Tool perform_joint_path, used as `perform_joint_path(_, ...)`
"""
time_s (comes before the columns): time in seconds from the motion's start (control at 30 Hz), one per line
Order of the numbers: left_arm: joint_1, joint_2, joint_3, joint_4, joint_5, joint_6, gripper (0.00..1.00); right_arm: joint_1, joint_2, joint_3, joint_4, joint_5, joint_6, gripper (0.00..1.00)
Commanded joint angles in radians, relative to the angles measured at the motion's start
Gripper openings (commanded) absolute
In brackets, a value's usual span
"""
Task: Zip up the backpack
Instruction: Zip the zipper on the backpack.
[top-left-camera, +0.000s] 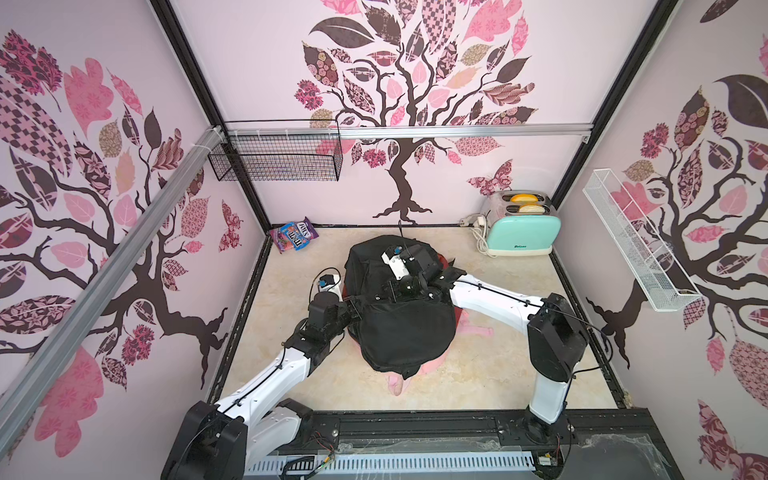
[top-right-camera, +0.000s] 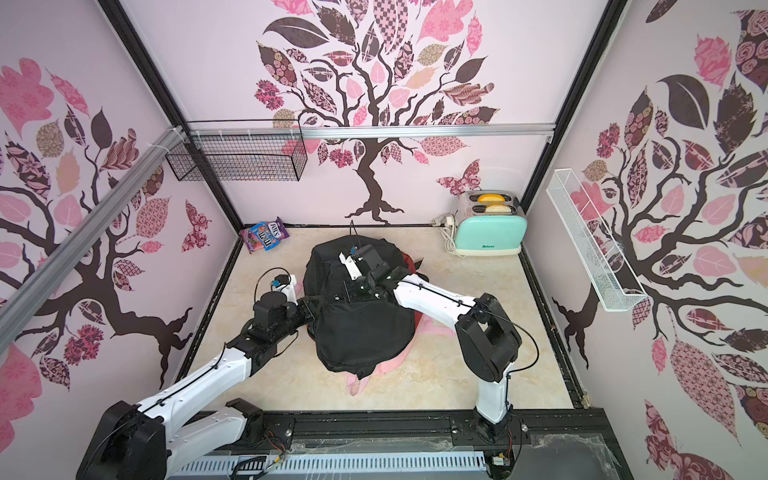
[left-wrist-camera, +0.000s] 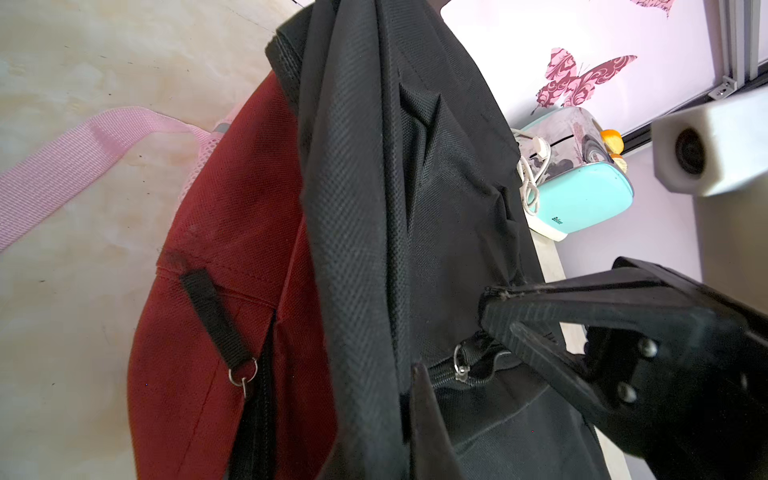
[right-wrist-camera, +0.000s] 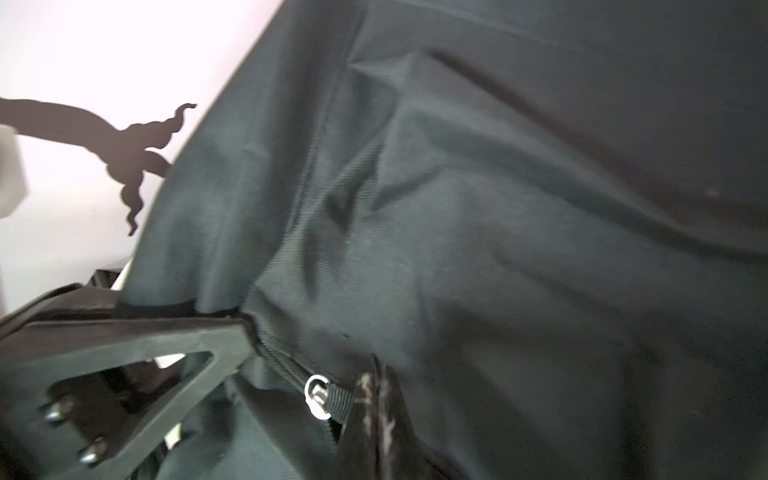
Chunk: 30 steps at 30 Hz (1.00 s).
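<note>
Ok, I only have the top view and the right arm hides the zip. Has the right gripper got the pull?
Observer: Looks so. In the right wrist view the right gripper is shut, with the black tab of the zipper pull running into its grip.
Operator: And the left?
Observer: The left gripper is shut, pinching black fabric of the backpack.
Operator: Any pull on the red part?
Observer: Yes. In the left wrist view a second pull tab hangs free on the red panel.

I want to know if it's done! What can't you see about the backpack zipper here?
Zipper length, right wrist view: only a short stretch shows; black fingers cover the rest.
Zipper, both top views: hidden by the right arm and backpack folds.
Pink thing, both top views: mostly under the backpack.
</note>
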Motion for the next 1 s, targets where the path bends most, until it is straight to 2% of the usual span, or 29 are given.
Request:
perform_joint_path(0.0,0.001,-0.024,0.027,-0.003,-0.044,0.012,0.0,-0.019,-0.041,-0.023,0.004,0.085,0.003,0.0)
perform_joint_path(0.37,0.001,-0.025,0.03,-0.016,-0.061,0.011,0.0,-0.1,-0.079,-0.111,-0.035,0.229,0.009,0.0)
perform_joint_path(0.97,0.001,-0.034,0.036,-0.053,-0.094,0.018,0.0,-0.181,-0.147,-0.142,-0.193,0.49,0.044,0.0)
